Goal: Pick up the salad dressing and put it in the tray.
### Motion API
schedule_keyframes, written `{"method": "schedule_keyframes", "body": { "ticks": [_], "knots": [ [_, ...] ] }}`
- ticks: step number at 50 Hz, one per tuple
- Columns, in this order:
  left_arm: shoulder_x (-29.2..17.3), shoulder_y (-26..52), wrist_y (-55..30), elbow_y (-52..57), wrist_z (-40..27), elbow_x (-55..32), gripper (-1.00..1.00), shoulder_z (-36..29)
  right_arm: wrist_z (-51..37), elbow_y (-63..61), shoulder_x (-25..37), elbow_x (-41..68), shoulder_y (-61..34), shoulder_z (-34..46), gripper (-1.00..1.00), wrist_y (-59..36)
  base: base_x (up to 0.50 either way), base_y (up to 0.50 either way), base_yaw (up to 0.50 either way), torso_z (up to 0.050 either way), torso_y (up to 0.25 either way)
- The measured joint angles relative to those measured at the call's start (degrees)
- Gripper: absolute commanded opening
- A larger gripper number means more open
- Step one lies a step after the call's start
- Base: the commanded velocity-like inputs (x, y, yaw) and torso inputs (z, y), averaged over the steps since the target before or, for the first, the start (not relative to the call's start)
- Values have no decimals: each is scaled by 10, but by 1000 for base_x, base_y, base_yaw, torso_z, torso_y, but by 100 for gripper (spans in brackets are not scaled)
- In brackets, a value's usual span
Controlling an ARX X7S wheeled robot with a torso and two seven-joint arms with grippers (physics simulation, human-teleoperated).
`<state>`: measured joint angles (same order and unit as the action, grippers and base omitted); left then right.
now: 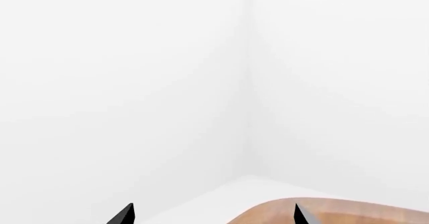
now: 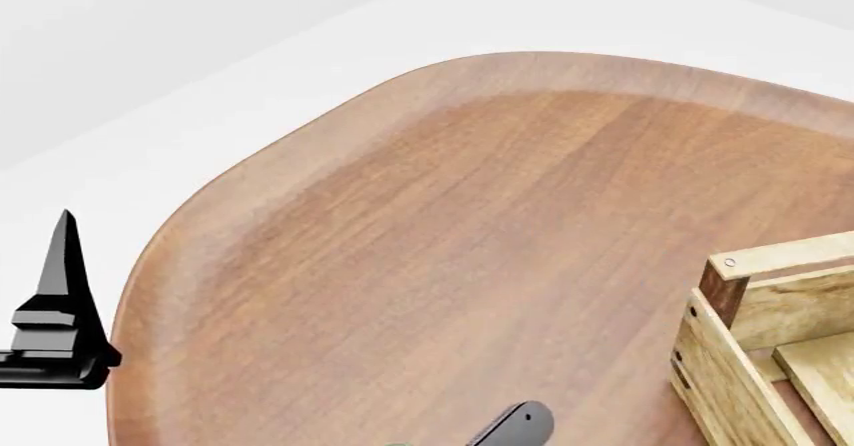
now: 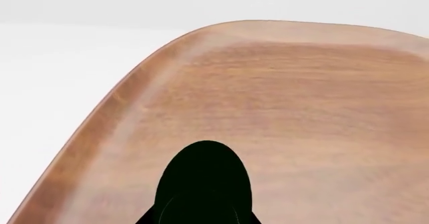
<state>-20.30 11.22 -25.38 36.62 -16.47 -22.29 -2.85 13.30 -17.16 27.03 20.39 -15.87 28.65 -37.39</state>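
Wooden surface point(image 2: 441, 246) below: we cannot tell for sure where the dressing is.
Left end effector point(image 1: 213, 215) is gaping apart; right one holding a dark bottle-like object; tray point(image 2: 761, 356) waiting.

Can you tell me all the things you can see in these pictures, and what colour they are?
table: one, reddish-brown wood with a rounded edge, filling most of the head view.
tray: one, light wood with a dark brown corner post, at the table's right side, only partly in view.
bottle-like object: one, dark green, held in the right gripper; cannot tell whether it is the salad dressing.
floor and walls: white, around and behind the table.
dark rounded part: one, dark grey, at the head view's bottom edge; cannot tell what it is.
left gripper: one, black, two fingertips apart, off the table's left edge.
right gripper: one, black, fingertips around the bottle-like object over the table.
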Motion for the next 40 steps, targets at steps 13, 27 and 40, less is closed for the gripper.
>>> {"method": "schedule_keyframes", "body": {
  "ticks": [13, 27, 40],
  "knots": [
    [-2, -2, 3, -4, -2, -3, 100, 3, -14, -34, 5, 21, -14, -24, -100, -30, 0, 0, 0, 0, 1],
    [-4, -2, 9, -13, -4, -3, 100, 4, -29, -74, 18, 48, -31, -61, -100, -69, 0, 0, 0, 0, 0],
    [-5, -2, 12, -17, -6, -12, 100, 11, -44, -102, 33, 73, -45, -105, -100, -97, 0, 0, 0, 0, 1]
  ]
}}
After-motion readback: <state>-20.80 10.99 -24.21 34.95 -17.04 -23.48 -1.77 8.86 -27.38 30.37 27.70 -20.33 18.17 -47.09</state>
